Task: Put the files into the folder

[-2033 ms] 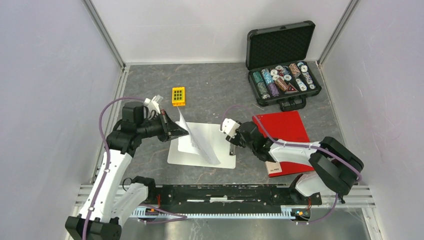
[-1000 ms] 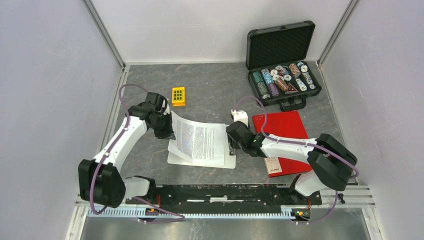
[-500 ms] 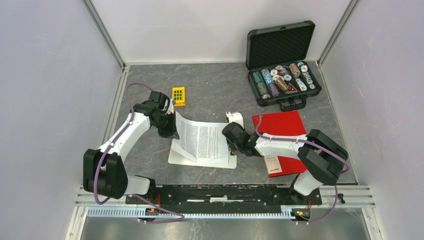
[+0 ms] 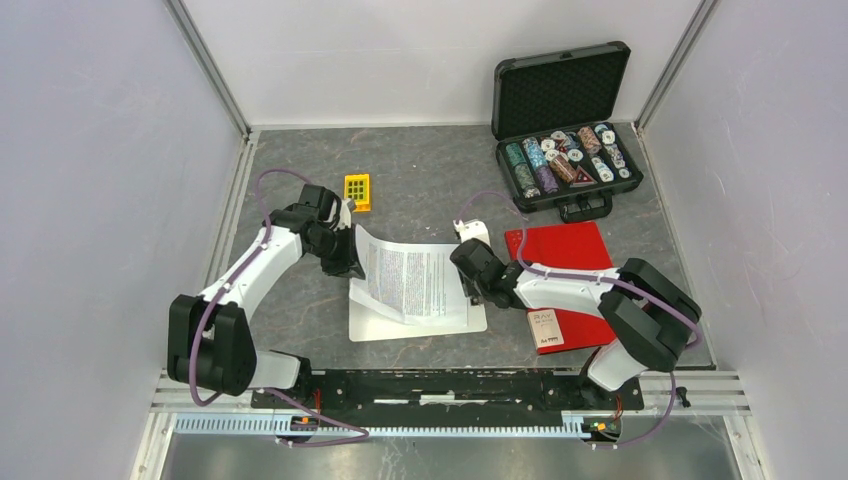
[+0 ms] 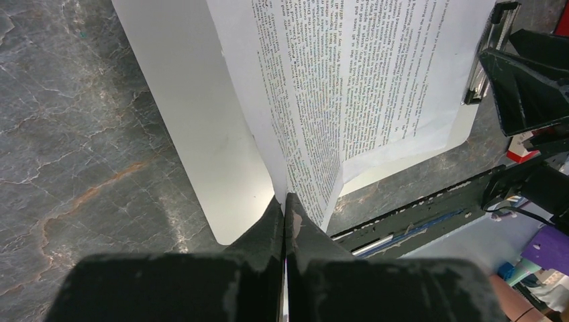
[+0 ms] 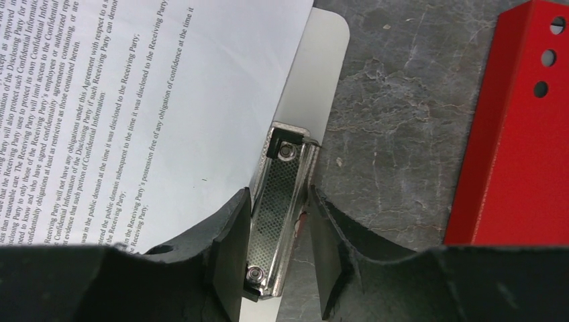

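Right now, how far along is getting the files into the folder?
Done: nothing filed. In hand: left gripper pinches the files' edge, lifted off the clipboard; right gripper straddles its metal clip. Left: slide the sheets under the clip, let it clamp them.

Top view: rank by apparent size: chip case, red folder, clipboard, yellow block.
1. The open chip case looks largest.
2-3. The red folder and the clipboard look alike. Both are partly covered, so I won't rank them.
4. The yellow block looks smallest.
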Available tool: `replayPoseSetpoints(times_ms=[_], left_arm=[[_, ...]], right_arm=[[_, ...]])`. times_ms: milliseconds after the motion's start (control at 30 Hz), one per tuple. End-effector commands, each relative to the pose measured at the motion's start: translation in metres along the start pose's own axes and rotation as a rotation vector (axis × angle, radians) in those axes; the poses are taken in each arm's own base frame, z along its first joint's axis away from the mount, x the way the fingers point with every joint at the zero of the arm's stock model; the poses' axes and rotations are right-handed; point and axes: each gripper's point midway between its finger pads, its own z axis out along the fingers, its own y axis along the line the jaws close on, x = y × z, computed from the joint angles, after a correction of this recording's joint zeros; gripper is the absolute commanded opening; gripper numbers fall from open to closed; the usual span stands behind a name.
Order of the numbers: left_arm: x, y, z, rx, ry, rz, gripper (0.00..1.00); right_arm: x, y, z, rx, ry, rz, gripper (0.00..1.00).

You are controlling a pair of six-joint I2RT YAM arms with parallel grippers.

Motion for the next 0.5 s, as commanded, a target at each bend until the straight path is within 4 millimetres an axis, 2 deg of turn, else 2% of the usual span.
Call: replayPoseSetpoints(times_ms=[0, 133, 300, 467], left_arm=[[-0.005, -0.002, 0.000, 0.014, -0.019, 0.033, 0.03], [-0.005, -0.005, 0.000, 0.026, -0.034, 0.005, 0.04], [-0.002, -0.011, 0.001, 0.062, -0.044, -0.036, 0.05], [0.003, -0.008, 0.008, 0.053, -0.032, -0.062, 0.04]], right_arm=[[-0.018, -0.002, -0.010, -0.008, -0.042, 0.037, 0.47], [-0.021, 0.002, -0.014, -0.026, -0.039, 0.056, 0.54], [-0.013, 0.006, -0.011, -0.038, -0.003, 0.052, 0.54], [-0.003, 0.008, -0.006, -0.042, 0.029, 0.061, 0.52]])
